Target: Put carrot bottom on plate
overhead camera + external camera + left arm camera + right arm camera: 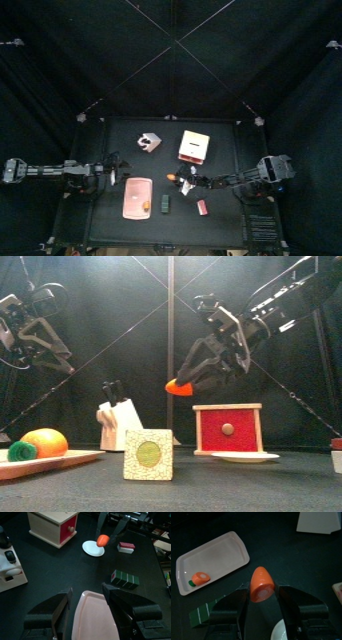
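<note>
My right gripper (260,593) is shut on the carrot bottom (260,583), a stubby orange cone. In the front view the carrot bottom (177,385) hangs well above the table in the gripper (189,378). The left wrist view shows it (102,540) over the small white plate (92,548). The plate's rim also shows in the right wrist view (283,632) below the jaws. My left gripper (90,593) is open and empty, over one end of the pink tray (93,614).
The pink tray (212,558) holds an orange piece with a green top (198,578). A green box (125,578) and a small red block (125,547) lie near the plate. A wooden box with a red door (227,428) and a white knife block (118,421) stand behind.
</note>
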